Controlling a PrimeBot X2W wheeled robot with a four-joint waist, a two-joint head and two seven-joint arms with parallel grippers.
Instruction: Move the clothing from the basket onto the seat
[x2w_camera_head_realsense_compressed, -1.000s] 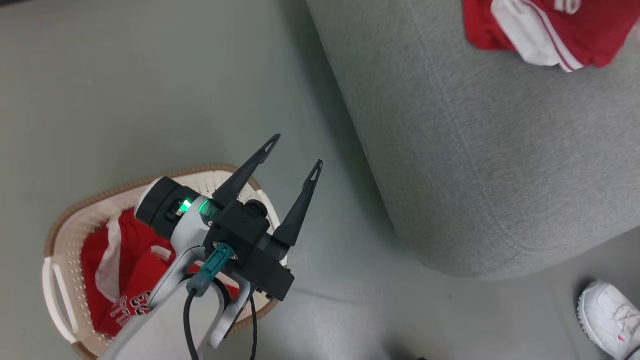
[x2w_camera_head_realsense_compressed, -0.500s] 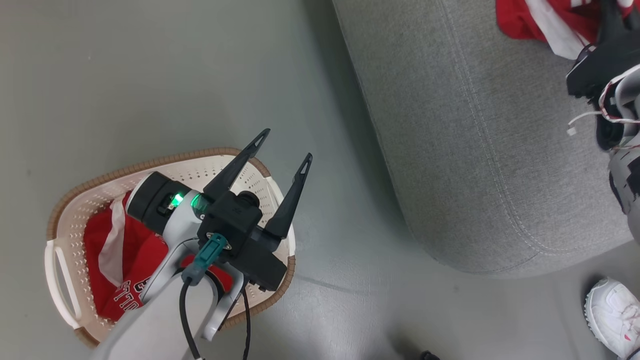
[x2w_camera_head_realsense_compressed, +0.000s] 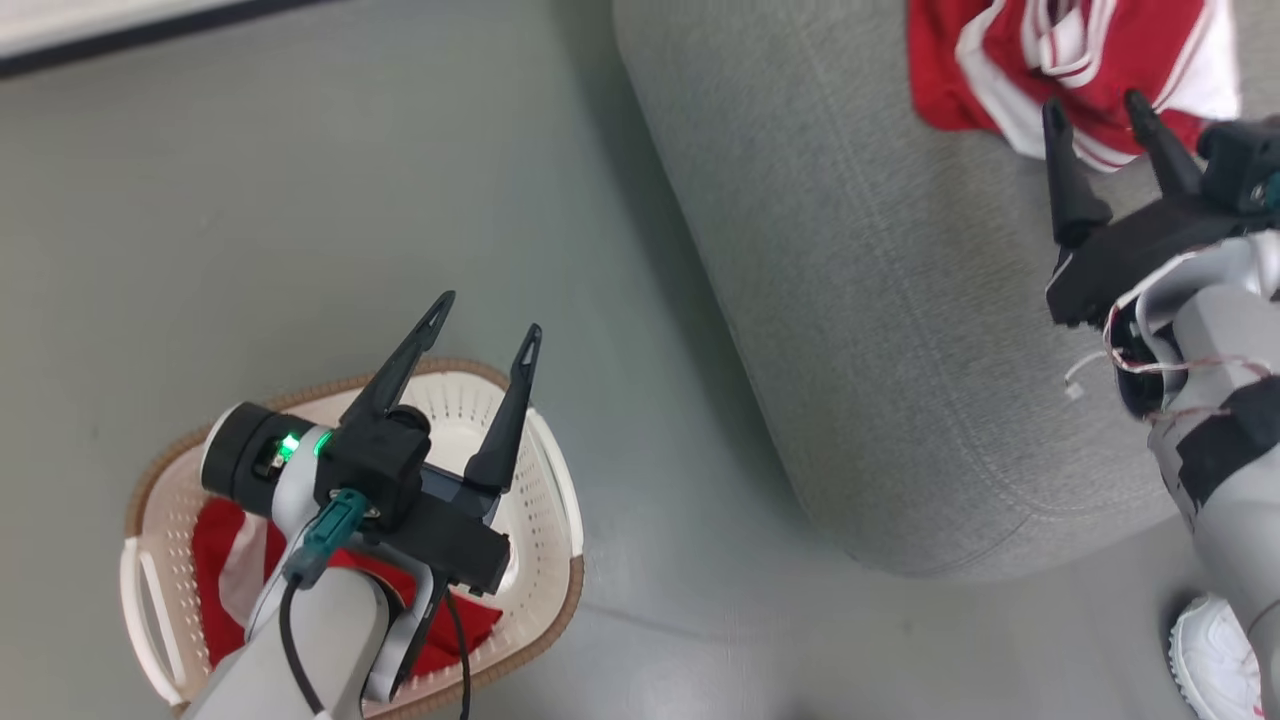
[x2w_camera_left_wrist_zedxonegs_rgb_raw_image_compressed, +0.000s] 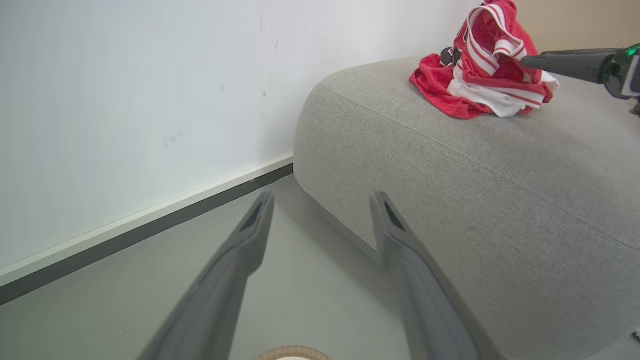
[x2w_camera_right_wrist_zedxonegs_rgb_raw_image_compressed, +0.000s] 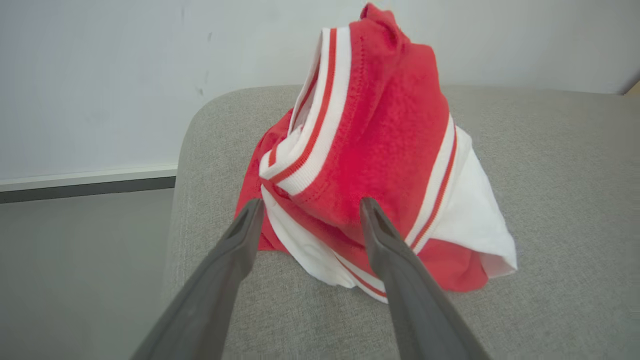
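Observation:
One red garment with white stripe trim (x2w_camera_head_realsense_compressed: 1075, 60) lies bunched on the grey seat (x2w_camera_head_realsense_compressed: 900, 300), far right in the head view; the right wrist view shows the same garment (x2w_camera_right_wrist_zedxonegs_rgb_raw_image_compressed: 380, 170) heaped up. My right gripper (x2w_camera_head_realsense_compressed: 1095, 105) is open at its near edge, nothing between its fingers. A second red garment (x2w_camera_head_realsense_compressed: 230, 570) sits in the cream basket (x2w_camera_head_realsense_compressed: 540, 500) on the floor at lower left, partly hidden by my left arm. Above that basket my left gripper (x2w_camera_head_realsense_compressed: 485, 315) hangs open and empty, pointing toward the seat (x2w_camera_left_wrist_zedxonegs_rgb_raw_image_compressed: 500, 165).
Grey floor (x2w_camera_head_realsense_compressed: 300, 200) lies between the basket and the seat. A white wall with a dark baseboard (x2w_camera_left_wrist_zedxonegs_rgb_raw_image_compressed: 150, 230) runs behind. A person's white shoe (x2w_camera_head_realsense_compressed: 1215, 650) stands on the floor at the lower right, beside my right forearm.
The head camera has shifted. My right gripper has come into view, open at the garment on the seat. The left gripper stays open over the basket.

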